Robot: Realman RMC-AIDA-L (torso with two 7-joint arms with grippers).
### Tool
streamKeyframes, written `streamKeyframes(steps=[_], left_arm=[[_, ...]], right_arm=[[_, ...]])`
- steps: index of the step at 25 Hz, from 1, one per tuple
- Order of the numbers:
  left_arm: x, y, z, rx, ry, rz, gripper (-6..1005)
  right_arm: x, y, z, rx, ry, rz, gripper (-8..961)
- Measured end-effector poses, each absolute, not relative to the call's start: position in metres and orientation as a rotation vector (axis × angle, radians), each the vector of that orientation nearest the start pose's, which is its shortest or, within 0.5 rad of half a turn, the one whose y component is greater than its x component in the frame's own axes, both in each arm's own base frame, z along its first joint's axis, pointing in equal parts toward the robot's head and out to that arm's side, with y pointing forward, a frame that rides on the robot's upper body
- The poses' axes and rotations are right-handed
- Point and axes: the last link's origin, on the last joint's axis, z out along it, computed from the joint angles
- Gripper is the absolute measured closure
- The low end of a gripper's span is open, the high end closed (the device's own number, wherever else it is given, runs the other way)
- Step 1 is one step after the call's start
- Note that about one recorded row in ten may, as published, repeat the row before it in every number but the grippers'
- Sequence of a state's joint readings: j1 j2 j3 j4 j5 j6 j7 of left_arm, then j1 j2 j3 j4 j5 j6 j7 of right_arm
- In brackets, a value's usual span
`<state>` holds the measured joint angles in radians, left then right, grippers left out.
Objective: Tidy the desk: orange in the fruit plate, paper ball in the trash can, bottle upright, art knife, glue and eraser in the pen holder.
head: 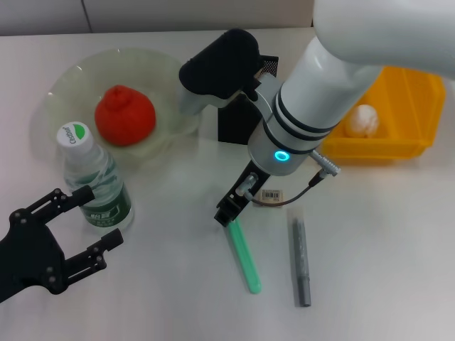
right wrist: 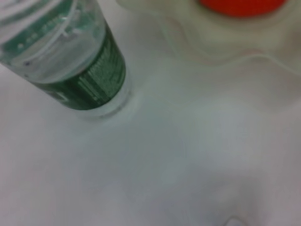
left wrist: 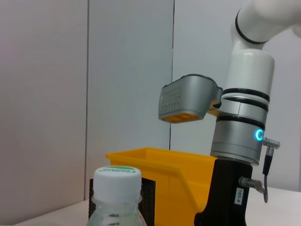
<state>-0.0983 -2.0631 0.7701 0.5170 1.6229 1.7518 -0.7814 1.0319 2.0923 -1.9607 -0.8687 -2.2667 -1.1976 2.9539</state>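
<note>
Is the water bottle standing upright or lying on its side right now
Upright. In the head view the bottle stands on its base on the table, white-and-green cap on top, beside the fruit plate; the open left gripper sits beside it.

The left gripper (head: 91,219) sits low with fingers spread wide, while the right gripper (head: 229,213) points straight down.

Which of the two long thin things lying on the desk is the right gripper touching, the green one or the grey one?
The bright green stick: the right gripper sits at its upper end. The grey pen-like tool lies apart, untouched.
</note>
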Motion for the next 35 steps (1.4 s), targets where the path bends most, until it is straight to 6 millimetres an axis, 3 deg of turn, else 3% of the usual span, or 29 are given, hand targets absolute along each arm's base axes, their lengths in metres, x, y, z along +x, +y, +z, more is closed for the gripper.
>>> streamKeyframes(steps=[2, 8, 21, 26, 32, 35], left_arm=[[-0.3345, 0.1943, 0.0088, -2.410, -0.354, -0.926, 234], [-0.3345, 0.1943, 0.0088, -2.410, -0.355, -0.926, 234], [-0.3345, 0.1941, 0.0088, -2.410, -0.353, -0.926, 234], [-0.3345, 0.1941, 0.0088, -2.410, -0.354, -0.926, 234], [-0.3345, 0.1942, 0.0089, -2.409, -0.355, -0.927, 234], [-0.3345, 0.1944, 0.0092, -2.406, -0.355, -0.928, 234]], right_arm=[[0.1006, 0.3508, -0.1344, -2.705, 0.916, -0.649, 523], [0.1005, 0.3514, -0.1350, -2.703, 0.914, -0.646, 529], [0.1011, 0.3493, -0.1365, -2.707, 0.893, -0.668, 627], [0.1006, 0.3494, -0.1361, -2.708, 0.899, -0.665, 713], [0.0996, 0.3482, -0.1360, -2.714, 0.898, -0.656, 635], [0.0995, 0.3482, -0.1361, -2.714, 0.896, -0.658, 551]])
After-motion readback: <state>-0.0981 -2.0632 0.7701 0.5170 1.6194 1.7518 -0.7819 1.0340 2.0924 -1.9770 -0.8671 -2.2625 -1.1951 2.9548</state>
